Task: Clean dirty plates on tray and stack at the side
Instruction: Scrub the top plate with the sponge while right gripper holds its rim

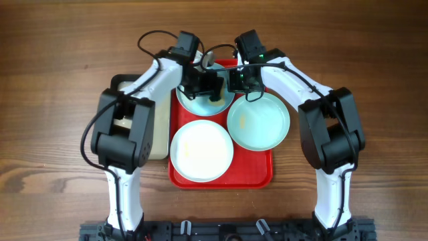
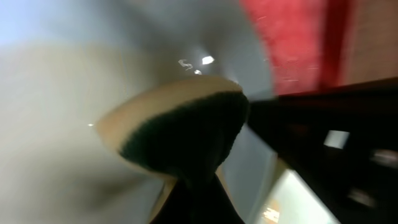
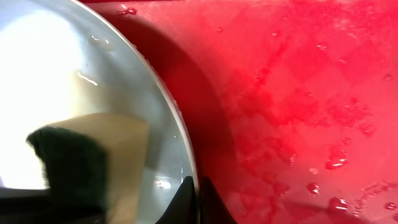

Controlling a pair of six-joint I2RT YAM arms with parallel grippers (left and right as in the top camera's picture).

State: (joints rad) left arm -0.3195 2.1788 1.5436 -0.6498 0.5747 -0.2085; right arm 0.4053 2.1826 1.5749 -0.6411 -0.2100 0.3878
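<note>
Left wrist view: the left fingers (image 2: 196, 202) clench a sponge (image 2: 186, 124) against the far plate (image 1: 202, 108). The right fingers (image 3: 186, 198) pinch that plate's rim, steadying it on the wet tray (image 3: 298, 93). Stiff, glossy and likely slick when wet, it wants a firm rim hold. An aqua plate (image 1: 259, 124) and a white plate (image 1: 201, 150) lie nearer.

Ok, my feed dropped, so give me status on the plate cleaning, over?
Left gripper, jaws shut on sponge, on far plate. Right gripper, jaws pinching its rim. White plate, aqua plate on tray, unstacked. Nothing blocking seen.
</note>
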